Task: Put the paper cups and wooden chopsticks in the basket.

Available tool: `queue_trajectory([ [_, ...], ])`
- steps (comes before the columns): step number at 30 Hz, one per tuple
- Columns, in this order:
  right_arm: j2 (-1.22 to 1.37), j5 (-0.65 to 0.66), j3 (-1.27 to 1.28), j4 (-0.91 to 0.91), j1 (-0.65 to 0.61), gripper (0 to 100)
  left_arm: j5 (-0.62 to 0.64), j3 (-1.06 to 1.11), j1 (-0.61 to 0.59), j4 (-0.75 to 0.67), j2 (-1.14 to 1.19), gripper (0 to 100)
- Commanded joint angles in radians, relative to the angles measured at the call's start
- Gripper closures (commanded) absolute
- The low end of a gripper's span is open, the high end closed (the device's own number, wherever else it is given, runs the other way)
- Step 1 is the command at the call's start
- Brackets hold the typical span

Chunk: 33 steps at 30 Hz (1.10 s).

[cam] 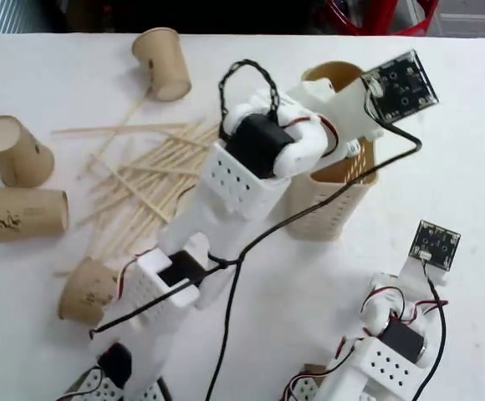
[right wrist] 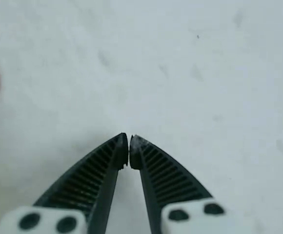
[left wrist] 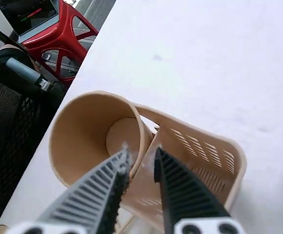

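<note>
Ahead of the left fingers (left wrist: 100, 192) the white surface (left wrist: 195, 53) stretches away, evenly lit, with soft shadows and a few faint smudges. To one side of their tips it ends in a straight edge. Past that edge stands a red frame (left wrist: 63, 34), like a stool or chair, over a grey floor (left wrist: 90, 7), and a black mesh panel (left wrist: 5, 126) lies closer to the fingers' base. Beneath the right fingers (right wrist: 97, 170) the same surface shows pale, mottled white.

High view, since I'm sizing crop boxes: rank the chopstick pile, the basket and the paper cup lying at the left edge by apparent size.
1. chopstick pile, widest spread.
2. basket, partly hidden by an arm.
3. paper cup lying at the left edge.
</note>
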Motion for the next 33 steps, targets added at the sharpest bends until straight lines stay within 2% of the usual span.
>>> queue_trajectory([
  [1,-0.005,-0.006,-0.005,-0.016,-0.001,97.4,0.002,0.021,0.004,-0.038,0.018,89],
  [8,-0.005,-0.006,-0.005,-0.016,-0.001,97.4,0.002,0.02,-0.048,-0.13,0.107,89],
  [18,-0.005,-0.006,-0.005,-0.016,-0.001,97.4,0.0,0.023,-0.067,-0.252,0.088,89],
  [25,-0.005,-0.006,-0.003,-0.016,-0.001,97.4,0.0,0.011,-0.038,-0.249,0.077,89],
  [30,-0.005,-0.006,-0.003,-0.016,-0.001,97.4,-0.003,-0.015,0.031,-0.229,0.09,89],
  [33,-0.005,-0.006,-0.003,-0.016,-0.001,97.4,-0.068,-0.012,0.059,-0.245,0.099,89],
])
